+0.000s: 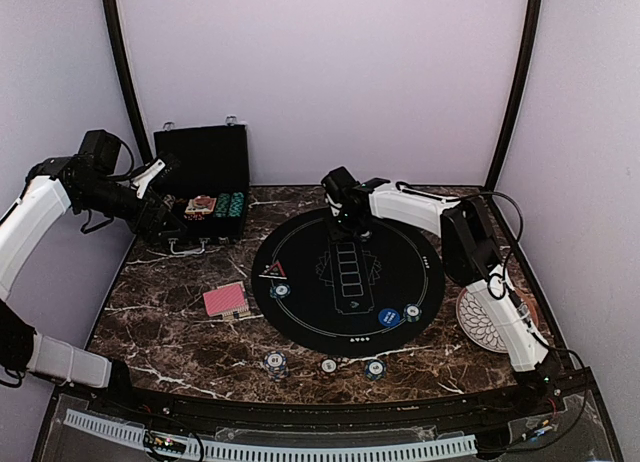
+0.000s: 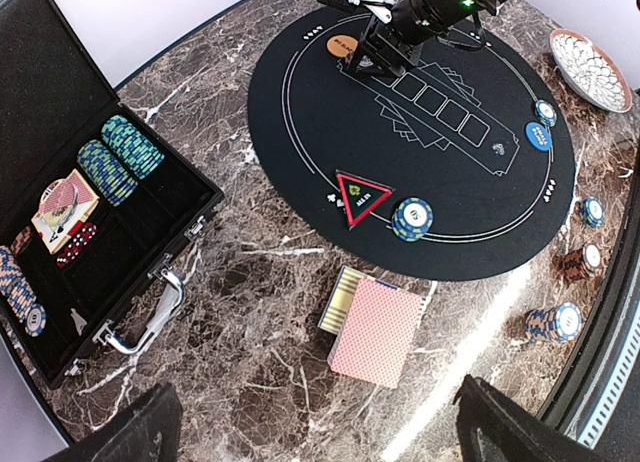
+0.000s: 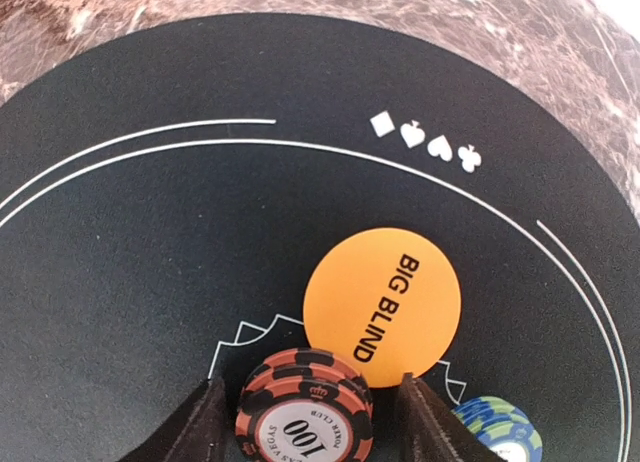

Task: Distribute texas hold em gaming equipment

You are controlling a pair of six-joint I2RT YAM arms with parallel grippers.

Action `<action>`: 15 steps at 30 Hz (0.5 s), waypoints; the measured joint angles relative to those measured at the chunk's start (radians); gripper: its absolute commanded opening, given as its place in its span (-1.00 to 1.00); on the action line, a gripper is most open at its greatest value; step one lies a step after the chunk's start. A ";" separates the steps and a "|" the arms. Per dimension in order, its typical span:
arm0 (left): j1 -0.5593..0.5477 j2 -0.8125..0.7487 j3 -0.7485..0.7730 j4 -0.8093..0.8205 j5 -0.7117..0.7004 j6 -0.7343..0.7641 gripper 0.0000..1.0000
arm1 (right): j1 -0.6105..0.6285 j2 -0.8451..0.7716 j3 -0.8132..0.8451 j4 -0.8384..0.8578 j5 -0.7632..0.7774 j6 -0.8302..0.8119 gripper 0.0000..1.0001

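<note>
On the black round mat (image 3: 150, 232), my right gripper (image 3: 312, 402) stands open around a short stack of orange-red poker chips (image 3: 305, 412), with a small gap on each side. Just beyond the stack lies the orange "BIG BLIND" disc (image 3: 382, 304), and a blue-green chip (image 3: 500, 430) sits to its right. In the top view that gripper (image 1: 350, 222) is at the mat's far edge. My left gripper (image 2: 320, 437) is open and empty, high over the red-backed card deck (image 2: 377, 330). The red-edged triangle marker (image 2: 362, 196), a blue chip stack (image 2: 412, 219) and the blue disc (image 2: 538, 136) lie on the mat.
The open black case (image 2: 60, 122) at far left holds teal chip rows (image 2: 120, 157) and cards. A white patterned plate (image 1: 485, 322) sits at the right. Three chip stacks (image 1: 275, 363) (image 1: 329, 365) (image 1: 374, 369) stand along the marble table's near edge.
</note>
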 measured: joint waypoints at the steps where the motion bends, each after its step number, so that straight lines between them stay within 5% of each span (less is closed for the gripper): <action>1: 0.000 0.000 0.000 0.000 0.000 0.000 0.98 | 0.004 -0.001 0.000 0.001 0.002 -0.002 0.19; 8: 0.000 0.000 0.000 -0.001 -0.006 0.000 0.97 | 0.039 -0.090 -0.068 0.001 0.032 -0.024 0.19; 15: 0.000 0.000 0.000 -0.002 -0.010 0.000 0.97 | 0.142 -0.471 -0.397 0.067 0.026 -0.027 0.31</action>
